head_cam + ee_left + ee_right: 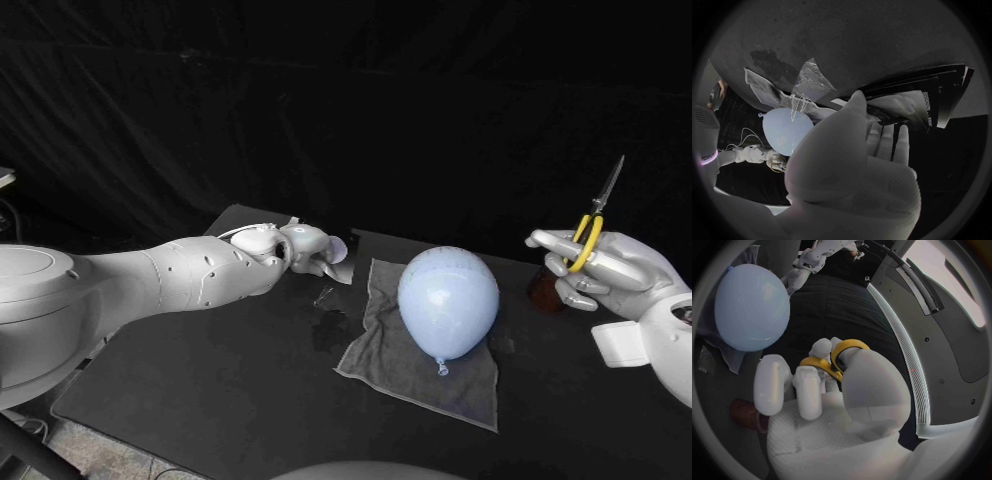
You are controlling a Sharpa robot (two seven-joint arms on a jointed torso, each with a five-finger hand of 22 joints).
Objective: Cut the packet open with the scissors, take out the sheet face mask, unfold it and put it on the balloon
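Observation:
My left hand is at the back of the table and is part open at the edge of a pale packet. In the left wrist view the packet lies on a stack of dark printed packets just past my fingers. A light blue balloon rests on a grey cloth in the middle. My right hand is raised at the right and holds yellow-handled scissors, blades closed and pointing up. The scissor handles sit around its fingers.
A brown cup-like object stands on the table behind my right hand. A clear plastic scrap lies between my left hand and the cloth, and the same clear plastic scrap lies beside the balloon.

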